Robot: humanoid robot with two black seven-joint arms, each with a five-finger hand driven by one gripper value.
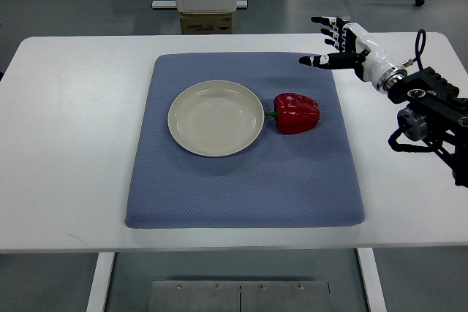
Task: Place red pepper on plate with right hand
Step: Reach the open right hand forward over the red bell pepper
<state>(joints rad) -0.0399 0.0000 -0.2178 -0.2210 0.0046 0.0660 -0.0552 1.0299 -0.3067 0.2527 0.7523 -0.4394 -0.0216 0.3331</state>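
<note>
Right hand [338, 43] fingers spread wide, empty; pepper [296, 113] looks light, glossy, prob. slippery, so grip round its body.

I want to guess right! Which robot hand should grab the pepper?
The right robot hand. It hovers open near the pepper, which lies right of the plate. No left arm shows.

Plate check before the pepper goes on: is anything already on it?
Nothing lies on the plate; its inside shows bare. It rests on the blue mat, which it covers beneath.
</note>
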